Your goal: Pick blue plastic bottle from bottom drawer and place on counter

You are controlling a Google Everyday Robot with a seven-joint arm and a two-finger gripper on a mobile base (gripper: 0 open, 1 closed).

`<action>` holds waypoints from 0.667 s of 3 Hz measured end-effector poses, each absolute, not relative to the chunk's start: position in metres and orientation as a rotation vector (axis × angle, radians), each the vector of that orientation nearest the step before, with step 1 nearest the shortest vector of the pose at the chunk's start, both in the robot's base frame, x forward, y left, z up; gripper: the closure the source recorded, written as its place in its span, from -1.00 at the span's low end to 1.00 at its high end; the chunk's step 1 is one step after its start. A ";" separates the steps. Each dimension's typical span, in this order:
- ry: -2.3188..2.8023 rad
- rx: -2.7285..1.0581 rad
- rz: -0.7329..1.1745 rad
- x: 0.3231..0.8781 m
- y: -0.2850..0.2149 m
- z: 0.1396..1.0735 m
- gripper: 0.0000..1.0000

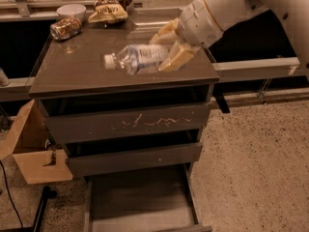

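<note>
My gripper (pixel 169 46) is shut on the blue plastic bottle (pixel 137 58), a clear bottle with a white cap and pale blue label. It holds the bottle on its side, cap pointing left, above the right half of the counter (pixel 77 71). I cannot tell whether the bottle touches the top. The bottom drawer (pixel 137 202) is pulled open at the foot of the cabinet, its grey floor bare.
A shiny can (pixel 65 28), a white bowl (pixel 71 11) and a snack bag (pixel 110 6) sit at the counter's back left. A cardboard box (pixel 34 151) stands left of the cabinet. The scratched top drawer (pixel 128 122) is closed.
</note>
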State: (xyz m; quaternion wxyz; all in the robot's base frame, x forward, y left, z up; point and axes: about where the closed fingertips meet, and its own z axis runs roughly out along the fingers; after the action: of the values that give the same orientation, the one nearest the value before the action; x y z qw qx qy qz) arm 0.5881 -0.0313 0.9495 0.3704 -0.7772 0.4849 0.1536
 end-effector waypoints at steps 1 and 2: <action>1.206 -1.911 0.443 0.621 -0.022 0.962 1.00; 1.172 -1.805 0.516 0.646 -0.013 0.959 1.00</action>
State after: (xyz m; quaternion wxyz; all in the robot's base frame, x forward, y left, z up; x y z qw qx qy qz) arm 0.6463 -0.0128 0.9594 0.4478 -0.7292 0.4737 0.2083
